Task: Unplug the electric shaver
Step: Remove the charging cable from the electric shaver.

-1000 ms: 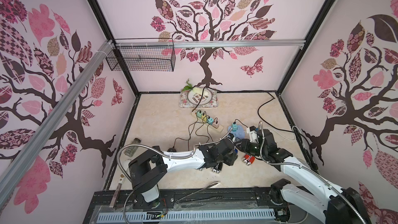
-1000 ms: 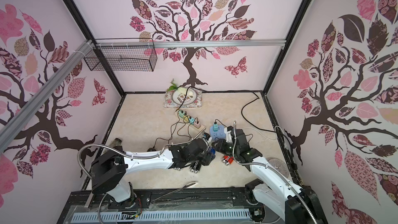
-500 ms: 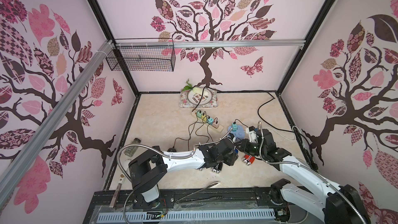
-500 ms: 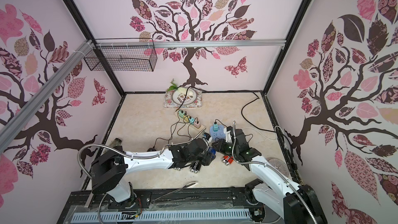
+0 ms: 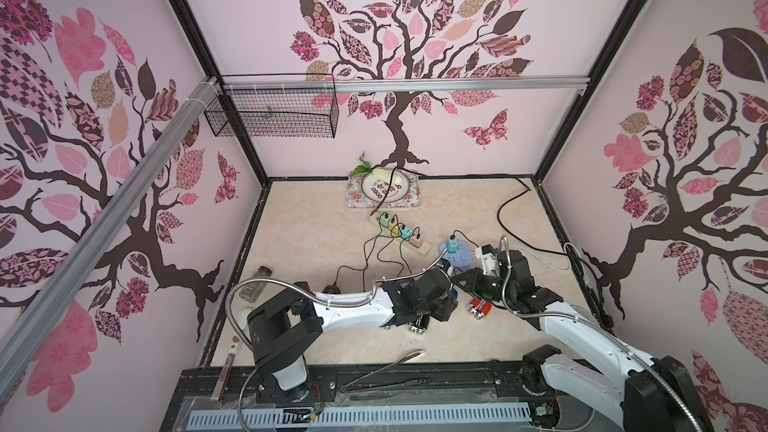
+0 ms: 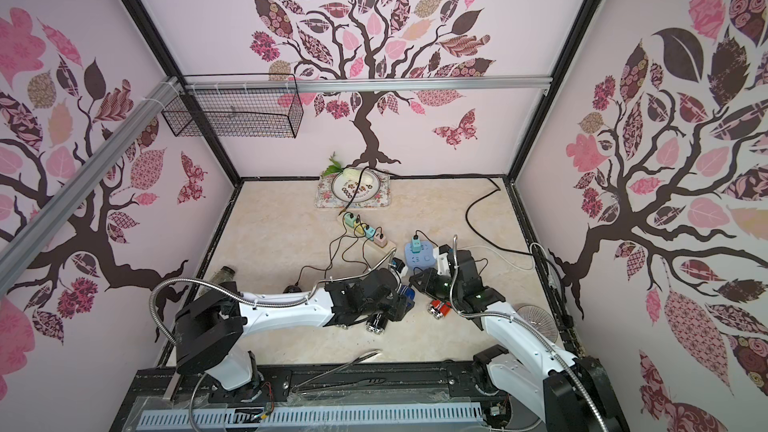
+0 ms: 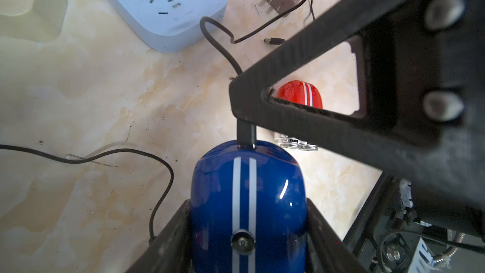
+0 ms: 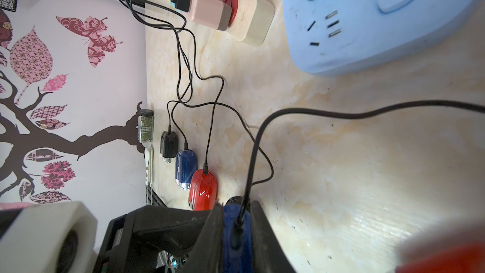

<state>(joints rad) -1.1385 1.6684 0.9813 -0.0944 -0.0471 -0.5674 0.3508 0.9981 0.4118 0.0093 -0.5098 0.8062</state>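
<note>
Left gripper (image 7: 248, 204) fingers (image 7: 170, 235) squeeze blue shaver (image 7: 248, 177) from both sides. I think that stops it sliding when plug gets pulled. Shaver sits between my two arms, low by table (image 7: 105, 106).

Right gripper (image 8: 237, 207) fingers (image 8: 210, 232) close together around black plug (image 7: 246, 135) at shaver's end. Can't tell if they pinch it yet.

Shaver: smooth, shiny, round, two white stripes. Plug: small, stubby. Cord (image 7: 220, 45): thin, bendy, curls near pale blue power block (image 7: 162, 17). Red shaver (image 7: 299, 95) just beside.
</note>
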